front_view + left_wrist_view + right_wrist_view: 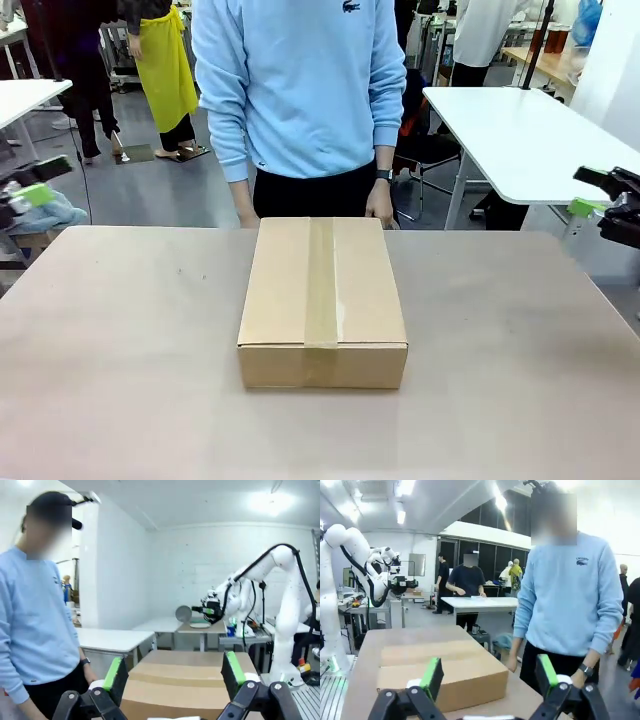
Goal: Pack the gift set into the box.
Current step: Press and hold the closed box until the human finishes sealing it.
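Beige tabletop [120, 360] carries the box [322, 300] at its middle, flaps shut and a tan tape strip [321, 280] along the seam, with a person in a light blue sweatshirt [300, 80] resting a hand [380, 208] at its far edge. Left gripper [175, 677] hangs with its jaws spread wide and holding nothing, the box ahead of and below its fingers. Right gripper [489, 676] is likewise spread and bare, the box just beyond its green pads [432, 677] and the person farther off.

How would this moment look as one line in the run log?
box: closed, taped, mid-table | left pincer: open, empty | right pincer: open, empty | person's hand: behind box
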Robot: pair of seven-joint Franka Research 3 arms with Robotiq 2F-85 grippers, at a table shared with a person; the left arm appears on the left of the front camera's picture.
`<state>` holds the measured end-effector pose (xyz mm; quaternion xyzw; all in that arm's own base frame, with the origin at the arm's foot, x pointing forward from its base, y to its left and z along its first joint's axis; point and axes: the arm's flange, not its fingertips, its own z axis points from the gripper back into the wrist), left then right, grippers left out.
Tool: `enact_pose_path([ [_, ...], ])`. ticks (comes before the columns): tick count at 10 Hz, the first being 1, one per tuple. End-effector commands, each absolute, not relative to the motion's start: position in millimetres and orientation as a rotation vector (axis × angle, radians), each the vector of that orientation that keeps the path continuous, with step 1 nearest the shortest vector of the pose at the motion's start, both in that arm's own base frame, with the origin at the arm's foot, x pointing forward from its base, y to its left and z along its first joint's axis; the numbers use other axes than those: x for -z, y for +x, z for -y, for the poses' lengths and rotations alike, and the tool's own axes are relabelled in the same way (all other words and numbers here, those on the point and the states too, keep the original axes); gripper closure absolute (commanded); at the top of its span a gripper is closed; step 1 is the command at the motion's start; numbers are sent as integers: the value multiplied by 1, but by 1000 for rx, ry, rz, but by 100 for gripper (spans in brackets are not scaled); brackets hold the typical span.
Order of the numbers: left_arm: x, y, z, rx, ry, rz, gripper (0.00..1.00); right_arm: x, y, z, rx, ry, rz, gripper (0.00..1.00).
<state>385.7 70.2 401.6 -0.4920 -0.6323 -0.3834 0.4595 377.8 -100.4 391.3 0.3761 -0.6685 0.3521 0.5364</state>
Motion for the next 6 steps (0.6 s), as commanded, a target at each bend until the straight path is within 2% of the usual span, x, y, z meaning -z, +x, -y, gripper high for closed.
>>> enact_pose_path([
  [1, -414, 403, -33, 1035, -1196, 1505, 0, -414, 401, 71, -941, 1030, 1569, 0],
  [6, -414, 403, -33, 1035, -1196, 1505, 0, -414, 401, 71, -941, 1030, 1569, 0],
])
